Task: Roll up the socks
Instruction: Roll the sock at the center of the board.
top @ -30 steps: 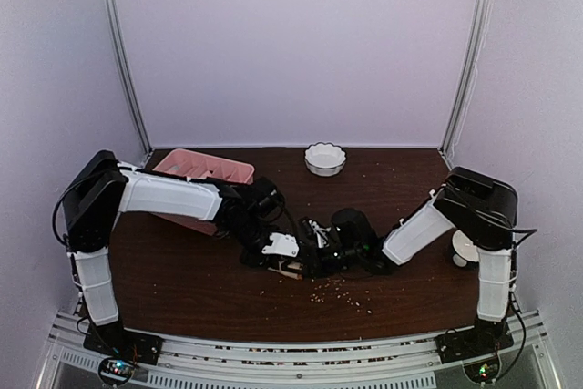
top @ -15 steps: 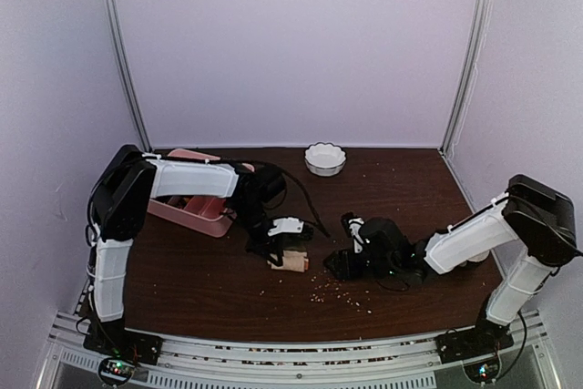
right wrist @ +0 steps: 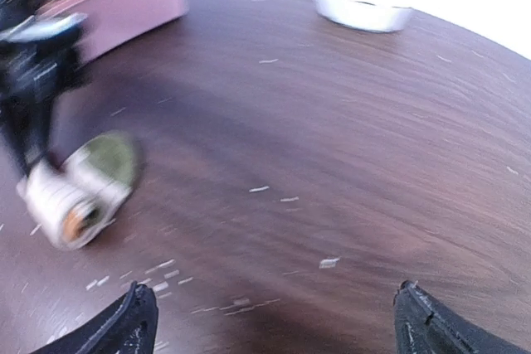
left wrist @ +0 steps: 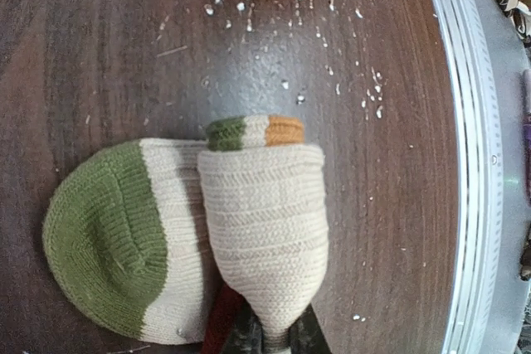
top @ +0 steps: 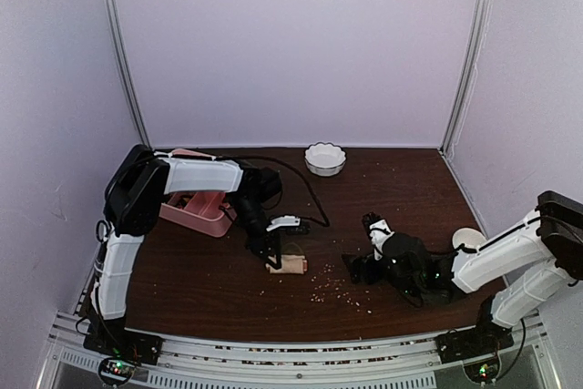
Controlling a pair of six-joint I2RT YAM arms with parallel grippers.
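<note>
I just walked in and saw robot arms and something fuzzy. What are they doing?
They are rolling socks. The left gripper is pinching one end of the socks, which lie on the table rolled into a bundle. The right gripper is open and empty, off to the side and touching nothing.

The socks (left wrist: 257, 221) pinched in my left gripper (left wrist: 275, 339) are soft ribbed knit cloth, matt and slightly fuzzy. Under the socks, the table (left wrist: 124, 31) is dark wood grain with a faint sheen, flecked with pale crumbs (left wrist: 332, 6). Right of the socks runs a smooth, brushed-metal rail (left wrist: 473, 163).
</note>
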